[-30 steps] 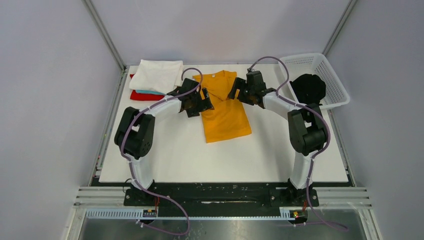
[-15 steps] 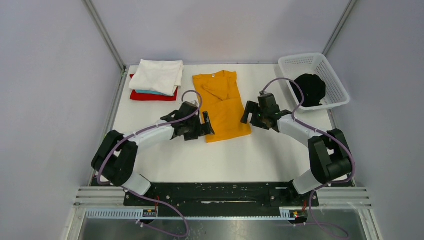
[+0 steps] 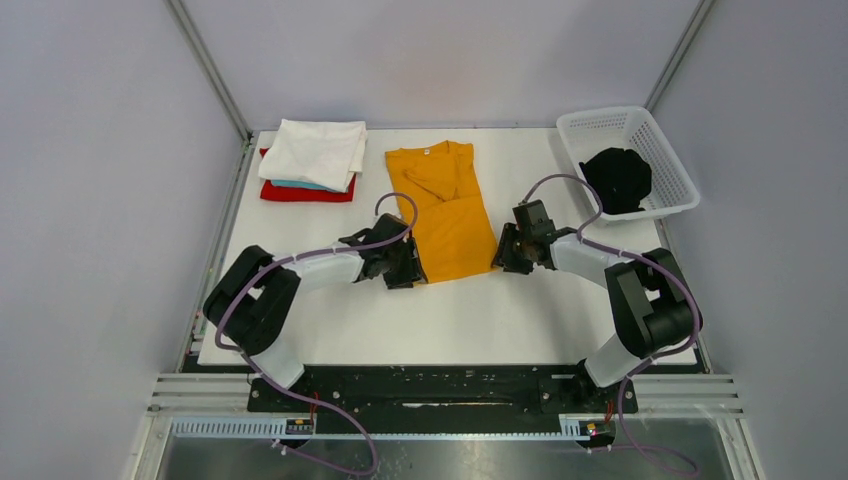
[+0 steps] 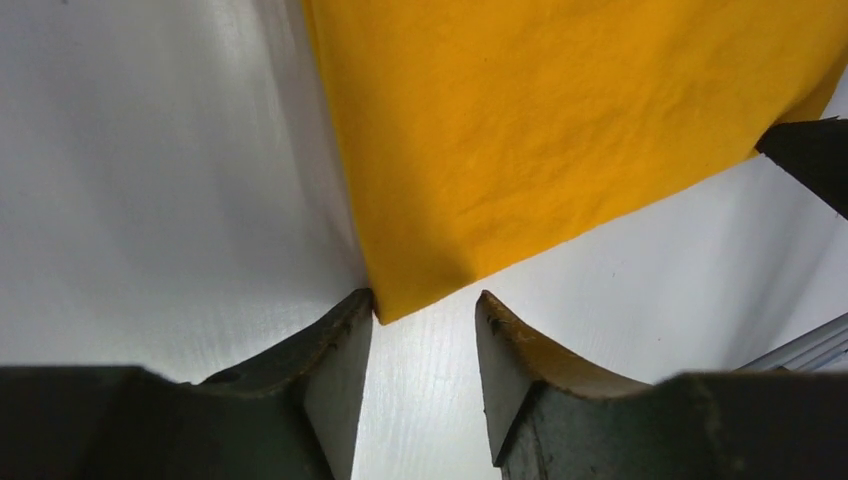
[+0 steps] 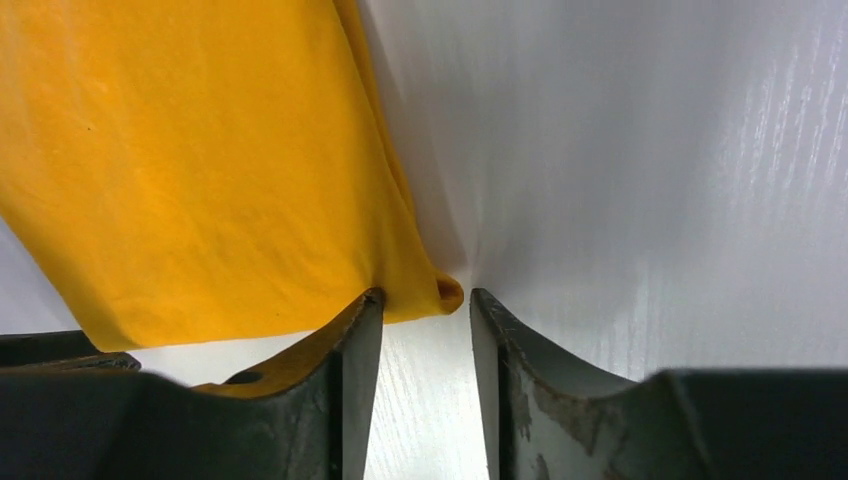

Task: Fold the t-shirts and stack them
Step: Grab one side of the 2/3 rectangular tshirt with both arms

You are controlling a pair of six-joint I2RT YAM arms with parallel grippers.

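Note:
The mustard-yellow t-shirt (image 3: 443,207) lies flat on the white table, folded into a long strip, neck label at the far end. My left gripper (image 3: 412,268) is open, low at the strip's near left corner (image 4: 400,300), which lies just ahead of the gap between the jaws. My right gripper (image 3: 503,252) is open at the near right corner (image 5: 440,295), whose rolled tip sits at the mouth of the jaws. A stack with a white t-shirt (image 3: 315,150) over a light-blue one and a red one (image 3: 300,192) sits at the far left. A black t-shirt (image 3: 617,178) lies in the basket.
The white lattice basket (image 3: 640,128) stands at the far right corner of the table (image 3: 450,320). Metal frame posts rise at the back corners. The right gripper's dark fingertip shows at the right edge of the left wrist view (image 4: 815,160).
Both grippers have come from the shirt's far end down its sides toward me. They now sit low at its two near corners. The shirt has not visibly moved.

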